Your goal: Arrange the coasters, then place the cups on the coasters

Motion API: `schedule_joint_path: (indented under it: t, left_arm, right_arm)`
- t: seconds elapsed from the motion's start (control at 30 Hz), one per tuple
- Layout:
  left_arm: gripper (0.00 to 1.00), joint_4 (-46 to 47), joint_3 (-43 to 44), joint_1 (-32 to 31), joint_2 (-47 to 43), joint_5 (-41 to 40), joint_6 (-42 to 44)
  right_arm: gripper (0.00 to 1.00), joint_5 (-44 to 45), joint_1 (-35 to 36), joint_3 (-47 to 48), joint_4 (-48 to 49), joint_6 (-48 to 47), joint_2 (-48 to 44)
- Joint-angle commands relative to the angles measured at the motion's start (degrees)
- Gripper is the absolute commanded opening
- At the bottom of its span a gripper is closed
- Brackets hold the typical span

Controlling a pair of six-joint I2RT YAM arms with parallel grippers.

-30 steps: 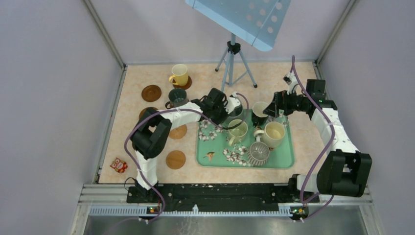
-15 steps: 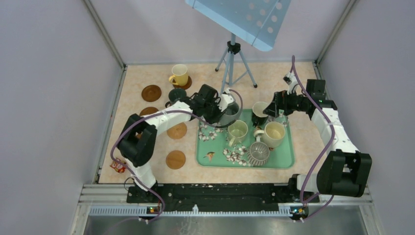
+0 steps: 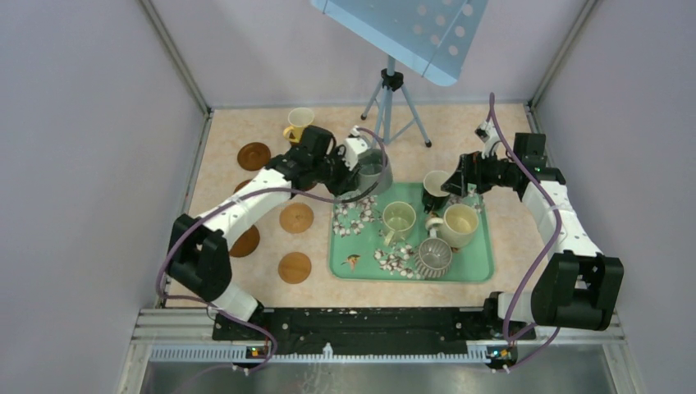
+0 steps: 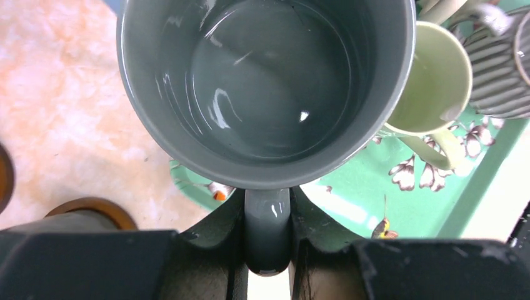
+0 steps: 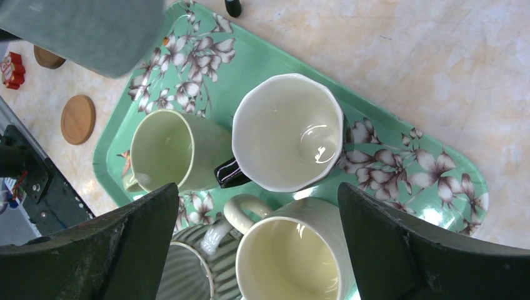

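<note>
My left gripper [image 3: 358, 162] [image 4: 267, 240] is shut on the handle of the grey cup [image 3: 373, 171] [image 4: 269, 81] and holds it in the air over the back-left corner of the green floral tray [image 3: 476, 267]. On the tray stand the pale green cup [image 3: 399, 218], the cream cup [image 3: 460, 223], the ribbed grey cup [image 3: 432, 256] and the black cup with white inside [image 3: 435, 185] [image 5: 287, 131]. My right gripper [image 3: 456, 182] [image 5: 257, 187] hangs open above these. The yellow cup [image 3: 300, 123] sits on a coaster. Loose coasters [image 3: 254, 155] [image 3: 296, 217] [image 3: 294, 267] lie left of the tray.
A tripod [image 3: 392, 98] with a blue panel stands at the back centre, close behind the held cup. Another coaster [image 3: 244, 241] is partly under my left arm. A small red toy [image 5: 11, 70] lies near the front left. Walls close in the table's left, back and right.
My left arm has lifted the grey cup off the tray's back-left corner and carried it left and toward the back, elbow swinging left. The right arm has not moved.
</note>
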Motion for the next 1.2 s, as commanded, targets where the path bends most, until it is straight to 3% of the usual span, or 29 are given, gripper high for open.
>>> schedule_joint_path:
  t: [0.0, 0.37, 0.63, 0.83, 1.17]
  left_arm:
    - [0.0, 1.2, 4.0, 4.6, -8.6, 7.1, -0.1]
    - [0.0, -7.2, 10.3, 32.5, -10.0, 16.8, 8.6]
    - [0.0, -8.1, 17.7, 49.2, 1.1, 21.8, 16.1]
    - [0.0, -8.0, 22.9, 54.3, 10.8, 23.8, 22.1]
    - [0.0, -5.1, 26.8, 54.9, 21.3, 22.9, 26.3]
  right_arm:
    - [0.96, -1.3, -0.5, 2.4, 0.7, -1.0, -0.2]
    - [0.96, -1.8, -0.5, 3.6, -0.6, -1.6, 0.1]
    - [0.96, -2.1, -0.5, 5.3, -2.3, -2.5, 0.4]
    - [0.96, -1.3, -0.5, 4.6, -1.2, -2.1, 0.5]
    - [0.96, -1.2, -0.5, 4.5, -0.5, -1.5, 1.6]
